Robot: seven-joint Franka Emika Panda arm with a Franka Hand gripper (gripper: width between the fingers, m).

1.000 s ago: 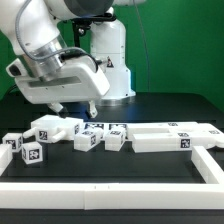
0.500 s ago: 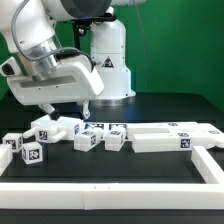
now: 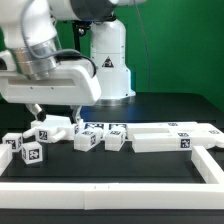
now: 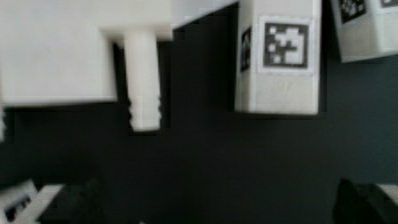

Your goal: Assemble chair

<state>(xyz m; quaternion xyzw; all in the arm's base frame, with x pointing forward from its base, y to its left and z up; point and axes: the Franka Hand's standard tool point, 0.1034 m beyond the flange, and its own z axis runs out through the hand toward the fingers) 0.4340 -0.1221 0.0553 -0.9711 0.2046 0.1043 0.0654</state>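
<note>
The claw (image 3: 58,112) stands spread wide and holds nothing. It hangs just above the chair parts (image 3: 48,128), which lie loose in a row on the black table (image 3: 190,112), behind the white rail (image 3: 110,188).

Expect trouble from crowding. Several parts below the claw touch or lie just beside each other, and some are tilted. If you lower the claw off-centre, a finger may land on a neighbour and shove it instead of straddling the target.

In the wrist view, the peg (image 4: 143,85) lies near the tagged block (image 4: 281,60). A careless close may catch both or shove the peg and the large part it is fixed to.

The parts look like smooth, hard white plastic, so judge them slippery. The peg is round with a grooved tip. The block is square-edged. The flat panel (image 3: 160,135) is long and low.
</note>
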